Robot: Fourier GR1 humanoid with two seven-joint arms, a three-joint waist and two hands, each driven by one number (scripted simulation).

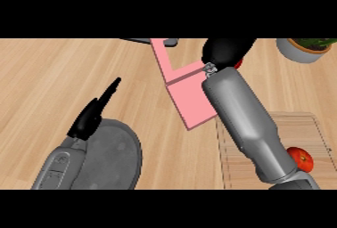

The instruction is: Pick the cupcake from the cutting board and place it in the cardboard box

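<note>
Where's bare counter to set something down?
Free: the top-left wood counter, bordered by the left hand and the pink box; also the strip between the grey plate and the box. Crowded: the right side, where the right forearm crosses the cutting board.

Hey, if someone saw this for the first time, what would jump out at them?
The right forearm stretches up the middle, its black right hand over the far end of the pink box. At lower left the left hand rests with straight fingers above a grey plate. A red fruit peeks from behind the right forearm, on the slatted board.
</note>
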